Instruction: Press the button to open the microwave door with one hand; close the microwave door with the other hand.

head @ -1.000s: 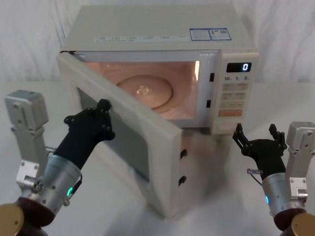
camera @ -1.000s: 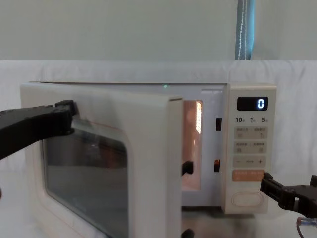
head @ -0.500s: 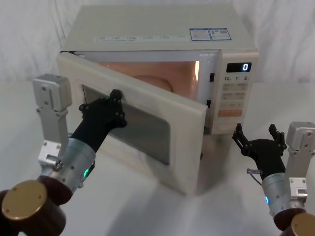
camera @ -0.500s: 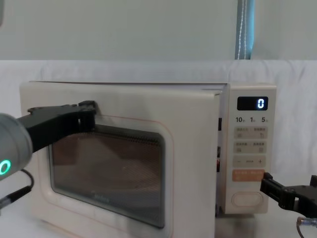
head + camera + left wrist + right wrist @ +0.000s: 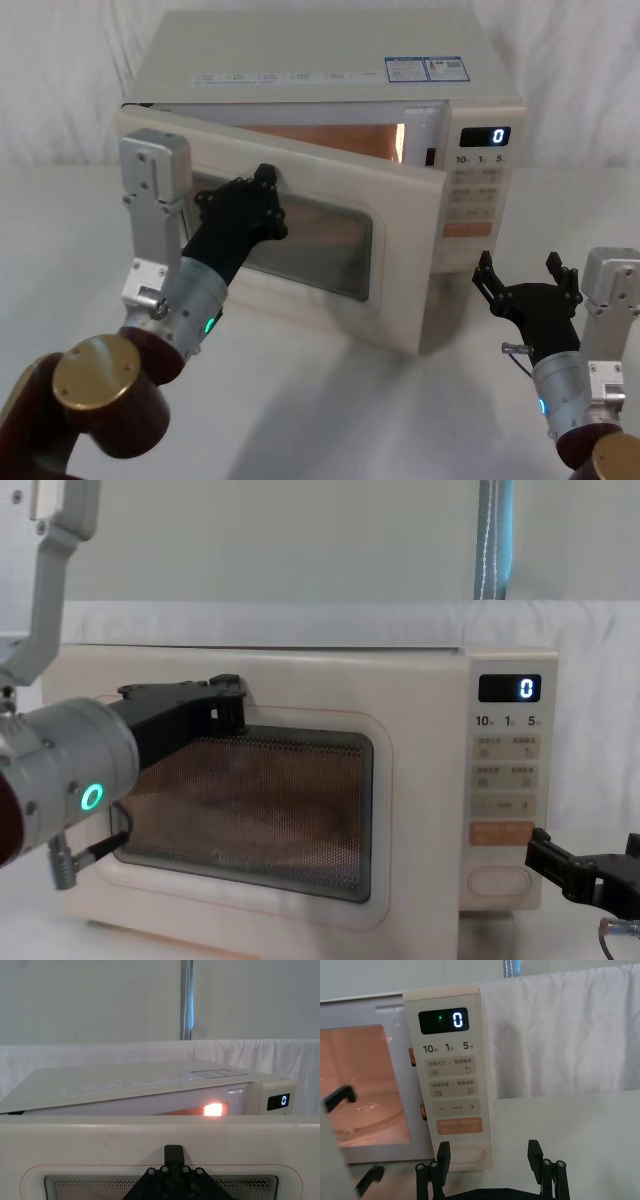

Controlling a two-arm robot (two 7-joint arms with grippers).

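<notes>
A table draped in plain white cloth (image 5: 330, 420) carries the load; the cloth also hangs as a backdrop behind. Directly on it sits a cream, boxy countertop microwave (image 5: 330, 60), near the far edge; its door stands ajar.

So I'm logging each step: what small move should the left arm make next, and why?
Probably a further push forward until it latches. The left gripper presses the upper frame of the cream microwave door with its dark window, which is ajar: the lit cavity shows above it. The right gripper waits below the control panel.
</notes>
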